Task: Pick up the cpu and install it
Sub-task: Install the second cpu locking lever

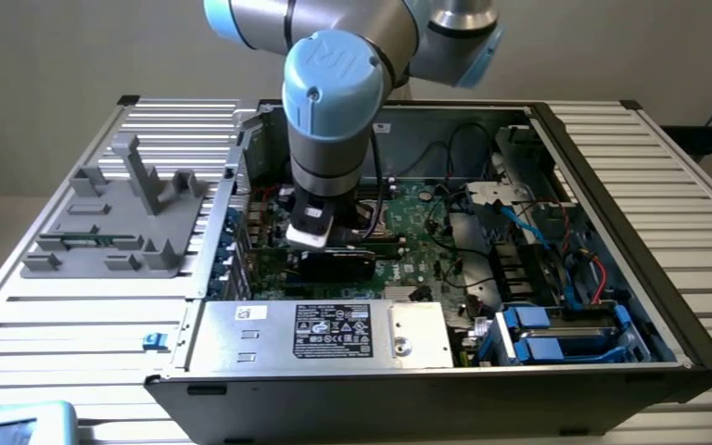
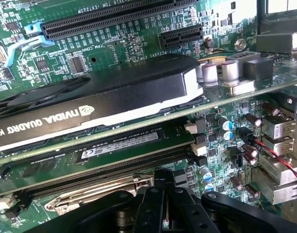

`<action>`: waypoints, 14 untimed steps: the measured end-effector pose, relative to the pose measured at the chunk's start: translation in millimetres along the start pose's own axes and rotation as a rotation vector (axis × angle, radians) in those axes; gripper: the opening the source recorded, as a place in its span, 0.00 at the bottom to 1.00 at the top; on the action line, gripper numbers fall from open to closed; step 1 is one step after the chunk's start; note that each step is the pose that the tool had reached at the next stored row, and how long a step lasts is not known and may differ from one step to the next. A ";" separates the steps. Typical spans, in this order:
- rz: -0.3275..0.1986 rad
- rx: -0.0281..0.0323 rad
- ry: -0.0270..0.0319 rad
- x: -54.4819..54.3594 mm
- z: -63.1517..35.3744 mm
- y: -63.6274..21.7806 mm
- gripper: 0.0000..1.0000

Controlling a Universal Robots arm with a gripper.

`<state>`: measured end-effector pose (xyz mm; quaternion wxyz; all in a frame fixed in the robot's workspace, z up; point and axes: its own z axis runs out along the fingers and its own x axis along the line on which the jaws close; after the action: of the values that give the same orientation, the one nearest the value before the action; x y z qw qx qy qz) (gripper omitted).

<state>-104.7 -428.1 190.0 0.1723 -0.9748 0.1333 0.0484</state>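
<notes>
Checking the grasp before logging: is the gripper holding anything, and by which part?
Cannot tell. The gripper is shut low over the metal socket frame, beside the graphics card; anything held would be hidden under it.

My arm (image 1: 331,102) reaches down from above in the exterior view, its blue-capped joints stacked over a grey forearm that stands almost vertical. At its end the wrist points down at a slight tilt, carrying the tool (image 2: 164,201) low. From the wrist camera I see the black fingers (image 2: 149,208) pressed together, jaws fully closed.
</notes>
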 end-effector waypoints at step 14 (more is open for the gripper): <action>-0.003 -0.0009 -0.0011 -2.7 -22.3 -5.3 0.11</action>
<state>-104.8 -430.4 212.9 0.1720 -0.9750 0.1318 0.0487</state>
